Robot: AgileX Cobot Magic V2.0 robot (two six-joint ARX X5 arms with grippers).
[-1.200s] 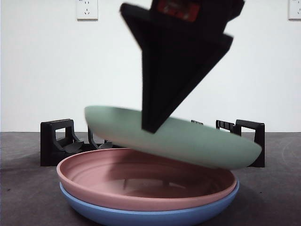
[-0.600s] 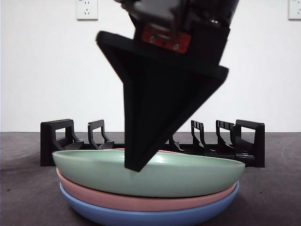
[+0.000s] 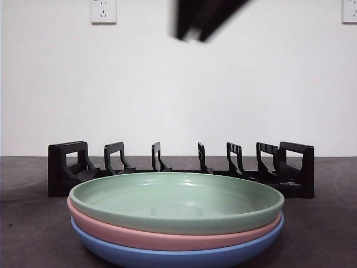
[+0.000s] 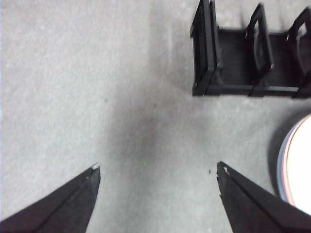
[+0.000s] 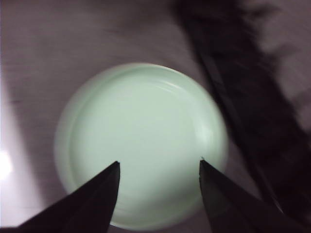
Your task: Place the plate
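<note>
White wall, grey table: green plate (image 3: 177,198) released onto pink plate (image 3: 167,237) and blue plate (image 3: 178,257), lower centre.
Front: right gripper (image 3: 195,22) lifted away to top edge, rack (image 3: 178,167) behind. Left wrist: left gripper (image 4: 158,167) wide open, empty. Right wrist: spread wide, empty, above plate; placement looks complete.

Both arms free, jaws apart

The right end effector (image 5: 158,167) hangs high with its jaws spread and nothing between them, its blurred tip (image 3: 196,22) at the front view's top edge. The left end effector (image 4: 156,167) hovers over bare bench, jaws wide.
</note>
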